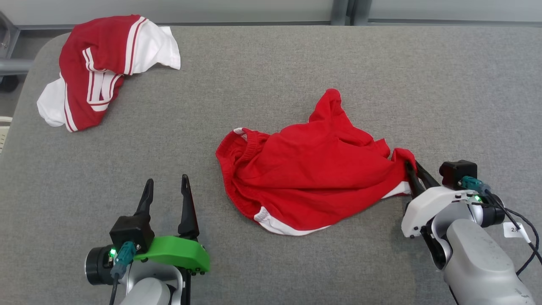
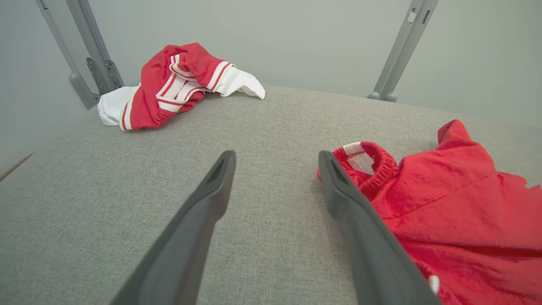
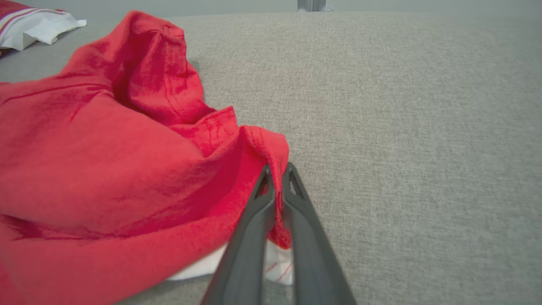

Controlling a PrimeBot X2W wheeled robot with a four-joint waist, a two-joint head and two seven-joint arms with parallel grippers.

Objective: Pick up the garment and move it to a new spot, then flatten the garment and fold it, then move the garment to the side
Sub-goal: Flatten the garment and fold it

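The garment (image 1: 309,178) is a pair of red shorts with white trim, lying crumpled in the middle of the grey table (image 1: 271,76). Its elastic waistband (image 2: 377,169) faces my left side. My right gripper (image 1: 411,166) is shut on the garment's right edge (image 3: 271,156), and red cloth is pinched between the two dark fingers (image 3: 296,203). My left gripper (image 1: 167,182) stands open over bare table, left of the waistband and clear of the cloth, with its right finger (image 2: 338,190) close beside the waistband.
A second red-and-white striped garment (image 1: 101,67) lies bunched at the far left corner of the table, also seen as a striped heap (image 2: 173,84) in the left wrist view. Grey frame posts (image 2: 402,46) rise behind the table's far edge.
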